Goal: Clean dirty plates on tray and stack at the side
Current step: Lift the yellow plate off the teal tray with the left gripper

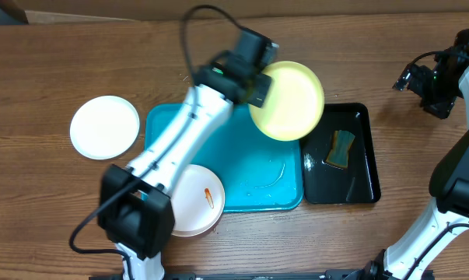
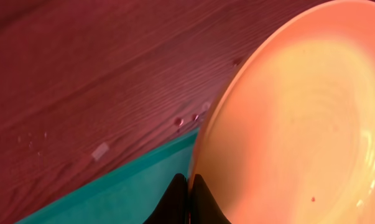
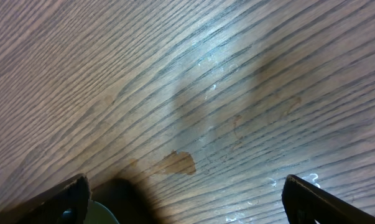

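A: While a white plate (image 1: 104,127) lies left of the tray (image 1: 257,175), what is being done?
B: The yellow-green plate (image 1: 292,101) is clamped by the left gripper (image 1: 263,84) over the tray's corner; the sponge (image 1: 342,149) should next be taken by the right gripper (image 3: 186,202), its jaws spread apart.

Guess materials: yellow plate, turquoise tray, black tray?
Yellow plate: probably plastic or melamine, smooth with a soft sheen and a thin rim; glazed ceramic can't be ruled out.
Turquoise tray: moulded plastic, satin finish; rounded corners, a wet streak sitting on the surface.
Black tray: likely plastic, glossy; it reflects light.
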`<control>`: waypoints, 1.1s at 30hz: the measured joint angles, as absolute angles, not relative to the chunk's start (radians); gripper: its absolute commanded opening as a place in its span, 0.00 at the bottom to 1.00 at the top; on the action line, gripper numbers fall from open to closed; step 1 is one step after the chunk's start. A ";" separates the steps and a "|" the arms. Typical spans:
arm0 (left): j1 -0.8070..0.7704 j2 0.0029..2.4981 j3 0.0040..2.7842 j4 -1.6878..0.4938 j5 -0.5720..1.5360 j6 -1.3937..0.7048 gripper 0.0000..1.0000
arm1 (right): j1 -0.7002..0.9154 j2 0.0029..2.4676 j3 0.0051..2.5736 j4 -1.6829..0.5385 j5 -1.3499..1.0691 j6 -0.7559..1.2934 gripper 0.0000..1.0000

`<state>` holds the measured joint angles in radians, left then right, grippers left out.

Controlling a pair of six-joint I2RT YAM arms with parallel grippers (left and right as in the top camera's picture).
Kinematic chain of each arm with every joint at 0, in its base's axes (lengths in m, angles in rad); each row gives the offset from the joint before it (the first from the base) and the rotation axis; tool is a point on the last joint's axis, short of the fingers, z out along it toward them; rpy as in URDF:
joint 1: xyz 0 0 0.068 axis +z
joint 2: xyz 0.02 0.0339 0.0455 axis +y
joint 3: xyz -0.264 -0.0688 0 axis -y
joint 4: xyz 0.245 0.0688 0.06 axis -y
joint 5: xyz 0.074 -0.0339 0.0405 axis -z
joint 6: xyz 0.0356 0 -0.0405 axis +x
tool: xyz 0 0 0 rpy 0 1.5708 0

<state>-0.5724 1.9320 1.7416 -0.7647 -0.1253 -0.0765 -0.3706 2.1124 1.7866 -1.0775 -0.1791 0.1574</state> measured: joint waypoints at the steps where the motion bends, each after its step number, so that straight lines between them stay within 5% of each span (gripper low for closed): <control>1: -0.614 1.932 1.742 -0.752 -0.178 -0.080 0.04 | -0.371 2.112 1.787 -1.077 -0.179 0.157 1.00; 11: -1.057 1.932 1.742 -0.571 -1.055 -0.074 0.04 | -0.371 2.112 1.787 -1.076 -0.179 0.157 1.00; 18: -1.106 1.932 1.744 -0.562 -1.215 -0.029 0.04 | -0.371 2.112 1.787 -1.076 -0.179 0.157 1.00; 23: -1.048 1.932 1.744 -0.642 -1.081 -0.061 0.04 | -0.371 2.112 1.787 -1.077 -0.179 0.157 1.00; 33: -0.596 1.932 1.744 -0.752 -0.046 -0.262 0.04 | -0.371 2.112 1.787 -1.077 -0.179 0.158 1.00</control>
